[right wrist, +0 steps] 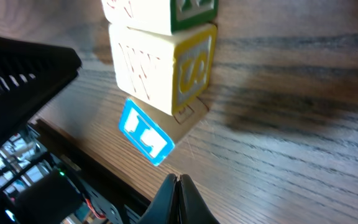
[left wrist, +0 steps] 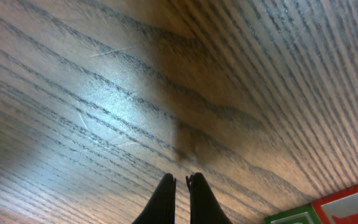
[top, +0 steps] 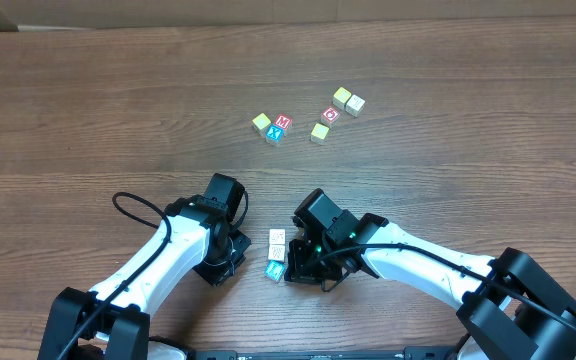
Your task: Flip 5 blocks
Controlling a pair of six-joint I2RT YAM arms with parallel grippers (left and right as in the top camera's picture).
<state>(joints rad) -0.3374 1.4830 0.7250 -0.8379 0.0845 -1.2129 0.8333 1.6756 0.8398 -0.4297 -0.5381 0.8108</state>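
Three blocks lie in a short row near the table's front edge: a cream one, another cream one and a blue-faced one. Up close in the right wrist view, the blue-faced block lies tilted against the cream W block. My right gripper is shut and empty, its tip just short of the blue block; from overhead the right gripper sits right of the row. My left gripper is shut on nothing above bare wood; overhead shows the left gripper left of the row.
Several more blocks lie scattered at the far middle of the table, among them a red-and-blue pair and a cream pair. Green-edged and red-edged block faces show at the left wrist view's bottom right. The table's front edge runs close by.
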